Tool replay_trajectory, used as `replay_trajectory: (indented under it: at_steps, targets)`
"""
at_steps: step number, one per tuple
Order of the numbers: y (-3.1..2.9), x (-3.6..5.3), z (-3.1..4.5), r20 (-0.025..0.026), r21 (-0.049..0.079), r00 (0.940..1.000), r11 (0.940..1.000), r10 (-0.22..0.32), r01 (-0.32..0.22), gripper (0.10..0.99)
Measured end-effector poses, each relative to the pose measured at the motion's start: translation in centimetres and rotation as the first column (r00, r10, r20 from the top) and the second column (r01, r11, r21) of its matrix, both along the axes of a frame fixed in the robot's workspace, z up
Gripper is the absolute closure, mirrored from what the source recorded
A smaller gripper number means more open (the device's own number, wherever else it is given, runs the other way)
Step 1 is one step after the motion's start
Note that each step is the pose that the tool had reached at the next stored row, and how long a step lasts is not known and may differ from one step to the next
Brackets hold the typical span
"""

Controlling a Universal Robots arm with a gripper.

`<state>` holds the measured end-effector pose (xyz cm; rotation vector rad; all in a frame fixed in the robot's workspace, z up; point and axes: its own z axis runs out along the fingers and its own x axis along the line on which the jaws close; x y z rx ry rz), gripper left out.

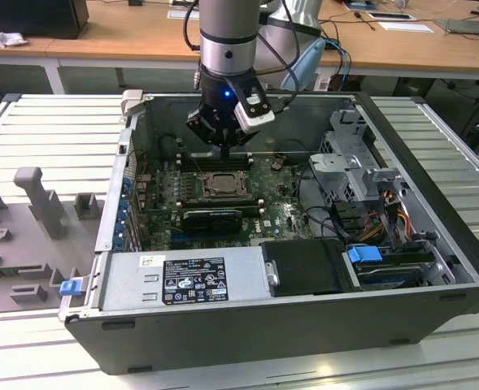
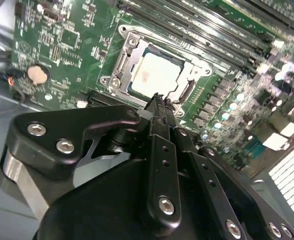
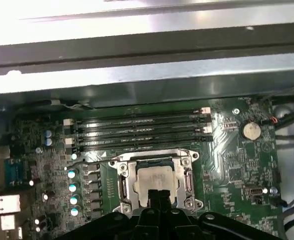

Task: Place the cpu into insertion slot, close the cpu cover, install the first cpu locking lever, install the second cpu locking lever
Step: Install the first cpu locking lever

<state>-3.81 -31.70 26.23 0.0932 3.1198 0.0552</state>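
The cpu [image 2: 154, 75] lies flat in the insertion slot [image 1: 220, 185] on the green motherboard, its pale metal face showing through the square cut-out of the cpu cover [image 2: 121, 56]. The cover lies down flat around the chip in both wrist views: cpu [image 3: 155, 178], cover [image 3: 126, 186]. My gripper [image 2: 159, 100] hangs just above the socket's edge, its black fingers pressed together and holding nothing. In the exterior view the gripper [image 1: 223, 149] stands over the far side of the socket inside the open computer case.
Long black memory slots [image 3: 137, 127] run beside the socket. A black expansion card [image 1: 211, 219] and the grey power supply [image 1: 182, 280] lie nearer the front wall. A drive cage with cables [image 1: 361, 166] fills the exterior view's right. A coin battery [image 3: 250, 131] sits on the board.
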Motion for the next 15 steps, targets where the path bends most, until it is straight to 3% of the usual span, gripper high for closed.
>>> replay_trajectory:
  at_steps: [1, 3, 12, 15]
  targets:
    - [0.00, -0.01, -0.05, 0.0000, 0.000, 0.9996, 0.9996, 0.029, -0.029, 0.980]
    - [0.00, -0.44, -0.13, -0.0001, 0.000, 0.9993, 0.9993, 0.037, -0.037, 0.980]
    - [0.14, -4.45, -0.56, 0.0000, 0.001, 0.9992, 0.9992, 0.041, -0.041, 0.980]
    - [0.17, -4.83, -0.57, 0.0000, 0.001, 0.9991, 0.9991, 0.041, -0.041, 0.980]
